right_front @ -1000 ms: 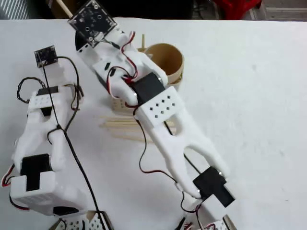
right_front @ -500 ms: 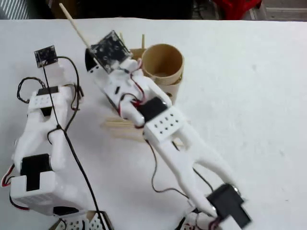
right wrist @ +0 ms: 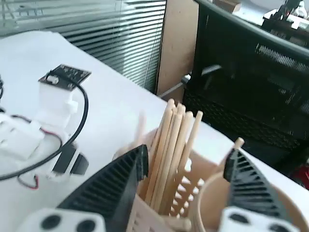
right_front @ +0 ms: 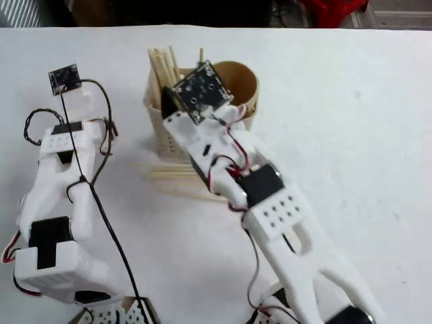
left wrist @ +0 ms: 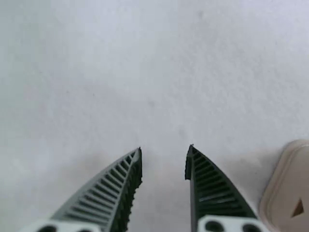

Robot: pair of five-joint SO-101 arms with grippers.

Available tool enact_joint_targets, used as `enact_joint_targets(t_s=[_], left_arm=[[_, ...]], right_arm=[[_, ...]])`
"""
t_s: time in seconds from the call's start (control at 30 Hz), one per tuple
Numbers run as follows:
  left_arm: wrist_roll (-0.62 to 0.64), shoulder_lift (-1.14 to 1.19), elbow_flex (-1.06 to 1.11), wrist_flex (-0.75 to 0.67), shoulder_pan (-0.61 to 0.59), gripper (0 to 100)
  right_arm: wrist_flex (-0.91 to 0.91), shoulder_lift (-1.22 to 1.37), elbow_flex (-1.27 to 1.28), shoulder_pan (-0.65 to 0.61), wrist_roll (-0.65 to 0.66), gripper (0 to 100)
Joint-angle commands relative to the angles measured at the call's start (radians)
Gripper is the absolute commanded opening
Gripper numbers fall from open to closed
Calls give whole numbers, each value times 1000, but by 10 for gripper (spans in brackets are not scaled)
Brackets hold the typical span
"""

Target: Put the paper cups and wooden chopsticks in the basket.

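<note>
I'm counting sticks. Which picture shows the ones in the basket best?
Right wrist view: the chopsticks stand close up in the basket. High view shows them from above. Left wrist view faces the table.

I work over a white table (right_front: 364, 121), matte and evenly lit right across. Beyond its far edge on the left hang bright slatted window blinds (right wrist: 91, 24). Just right of them stands a plain wooden panel (right wrist: 177, 43), then a black mesh chair (right wrist: 260, 72). Farther right, something red (right_front: 334, 9) shows past the table's far edge
</note>
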Motion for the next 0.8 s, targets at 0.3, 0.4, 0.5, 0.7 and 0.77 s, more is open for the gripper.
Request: enact_joint_targets(t_s=[0.3, 0.4, 0.5, 0.7, 0.77], left_arm=[[-14, -28, -11, -15, 15, 165], [-14, -28, -9, -15, 15, 165], [-14, -28, -9, -15, 15, 165], [-14, -28, -8, -14, 15, 165], [-14, -28, -8, -14, 15, 165]], right_arm=[[682, -286, 0, -10, 153, 186], [736, -186, 21, -39, 269, 185], [733, -65, 71, -76, 361, 184], [610, 173, 161, -191, 560, 184], [555, 257, 173, -194, 611, 184]])
